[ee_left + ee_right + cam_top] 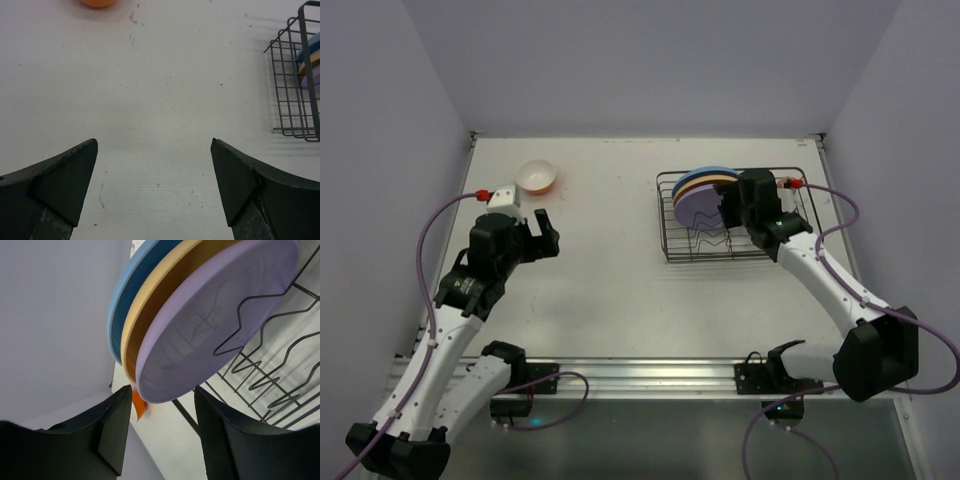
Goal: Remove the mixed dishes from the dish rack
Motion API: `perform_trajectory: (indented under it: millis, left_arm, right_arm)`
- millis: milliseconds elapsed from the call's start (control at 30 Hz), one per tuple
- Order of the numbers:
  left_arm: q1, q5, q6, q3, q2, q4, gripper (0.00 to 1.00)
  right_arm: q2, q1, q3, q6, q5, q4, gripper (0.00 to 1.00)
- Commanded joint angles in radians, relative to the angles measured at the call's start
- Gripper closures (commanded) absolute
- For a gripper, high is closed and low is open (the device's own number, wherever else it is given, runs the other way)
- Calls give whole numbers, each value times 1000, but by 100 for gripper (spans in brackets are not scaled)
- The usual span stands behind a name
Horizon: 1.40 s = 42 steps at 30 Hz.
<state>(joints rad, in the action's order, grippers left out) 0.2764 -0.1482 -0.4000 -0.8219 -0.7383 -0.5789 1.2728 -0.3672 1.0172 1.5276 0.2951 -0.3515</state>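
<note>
Orange bowl (pixel 536 177) is out, far left. Blue plate (pixel 117 315), tan plate (pixel 131 347) and lilac plate (pixel 200 325) are left in the dish rack (pixel 670 240). Right gripper (pixel 161 395) straddles the lilac rim, unclamped. Left gripper (pixel 154 142) gapes empty.

At right on the table (pixel 620 280), dish rack (pixel 720 246) with three plates (pixel 700 208) on edge inside; far left, well apart, bowl (pixel 536 176), seemingly upright.

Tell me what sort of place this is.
Likely a robot test cell, not a kitchen: bare white table boxed in by blank walls, left arm and right arm bolted at its edge, one dish rack.
</note>
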Motion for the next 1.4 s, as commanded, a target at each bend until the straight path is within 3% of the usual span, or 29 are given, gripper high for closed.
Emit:
perform_trajectory:
  millis: [0, 300, 367, 500, 600, 1033, 1300, 1367]
  left_arm:
    - [15, 1, 23, -2, -9, 51, 0]
    - [32, 12, 23, 0, -29, 53, 0]
    - [32, 10, 23, -2, -29, 51, 0]
    - [38, 18, 24, 0, -27, 53, 0]
    - [47, 18, 26, 1, -30, 54, 0]
    - [53, 32, 27, 3, -26, 59, 0]
    - [58, 33, 29, 4, -23, 60, 0]
    - [60, 33, 29, 4, -24, 60, 0]
  right_arm:
    - [10, -1, 29, 31, 78, 81, 45]
    - [51, -1, 32, 51, 81, 109, 48]
    - [54, -1, 15, 74, 82, 109, 58]
    - [49, -1, -31, 123, 87, 144, 60]
    - [56, -1, -37, 135, 93, 151, 67]
    - [103, -1, 18, 209, 119, 97, 69]
    - [132, -1, 29, 232, 122, 80, 78]
    - [134, -1, 31, 235, 125, 80, 84]
